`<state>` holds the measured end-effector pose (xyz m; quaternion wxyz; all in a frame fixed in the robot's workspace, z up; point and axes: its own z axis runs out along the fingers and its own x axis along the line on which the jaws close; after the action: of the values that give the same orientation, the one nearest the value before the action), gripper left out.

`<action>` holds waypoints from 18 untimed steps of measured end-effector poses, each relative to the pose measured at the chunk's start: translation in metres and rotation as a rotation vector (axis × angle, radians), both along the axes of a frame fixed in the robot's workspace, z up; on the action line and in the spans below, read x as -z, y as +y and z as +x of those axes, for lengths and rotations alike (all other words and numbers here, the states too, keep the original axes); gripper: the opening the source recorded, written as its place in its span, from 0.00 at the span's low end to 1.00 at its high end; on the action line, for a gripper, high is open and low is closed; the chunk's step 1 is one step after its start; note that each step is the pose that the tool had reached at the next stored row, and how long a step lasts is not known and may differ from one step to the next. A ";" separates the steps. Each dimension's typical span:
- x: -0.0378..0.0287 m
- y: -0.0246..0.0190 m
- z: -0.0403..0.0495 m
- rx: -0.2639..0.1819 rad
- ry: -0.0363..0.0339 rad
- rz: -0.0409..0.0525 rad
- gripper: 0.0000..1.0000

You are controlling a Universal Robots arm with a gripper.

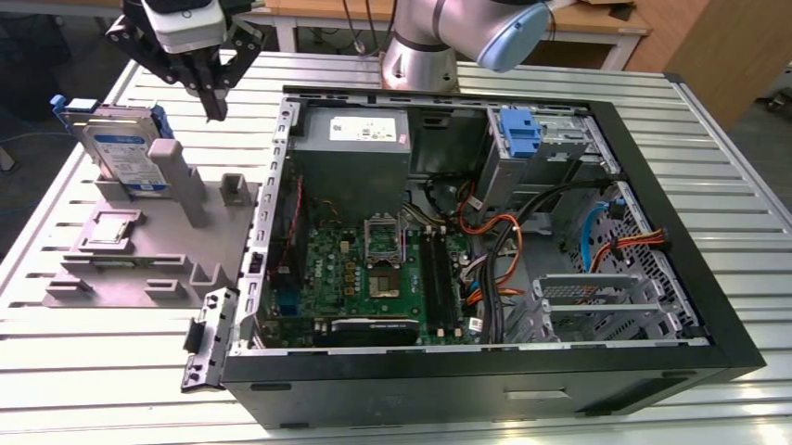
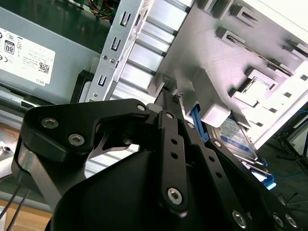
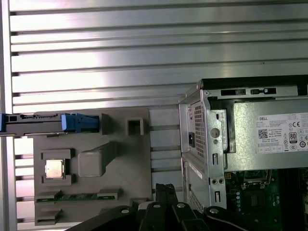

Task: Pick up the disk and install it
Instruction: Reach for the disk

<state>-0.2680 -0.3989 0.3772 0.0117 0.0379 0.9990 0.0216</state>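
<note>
in the exterior view we are seeing the disk (image 1: 124, 148) standing on edge in the grey fixture (image 1: 136, 250) on the surface (image 1: 730, 185) — likely so it can be taken from above. the gripper (image 1: 214, 109) is hanging above and beside it, apart, pointing straight down, jaws pressed together on nothing. in the first wrist view we are looking down on the disk's thin edge; in the second wrist view it is sitting beyond the jaws, untouched.

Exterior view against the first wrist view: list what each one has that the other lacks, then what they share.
Exterior view: the orange cables, the silver drive cage, the arm. First wrist view: the power socket on the case's rear. Both: the disk standing on edge in the grey fixture, the shut tool, the power supply.
</note>
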 end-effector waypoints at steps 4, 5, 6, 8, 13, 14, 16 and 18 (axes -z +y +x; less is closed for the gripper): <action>0.0003 0.0002 0.0000 0.000 -0.0002 0.0002 0.10; 0.0003 0.0004 0.0000 0.000 -0.0002 0.0002 0.10; 0.0003 0.0008 0.0000 0.000 -0.0001 0.0002 0.10; 0.0003 0.0014 0.0000 0.000 -0.0001 0.0001 0.10; 0.0005 0.0021 -0.0010 0.000 0.0000 0.0001 0.10; 0.0005 0.0022 -0.0015 0.000 -0.0001 0.0001 0.10; 0.0006 0.0024 -0.0025 0.000 0.0000 0.0001 0.10; 0.0008 0.0026 -0.0035 0.000 -0.0001 0.0001 0.10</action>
<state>-0.2715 -0.3964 0.3764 0.0117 0.0379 0.9990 0.0217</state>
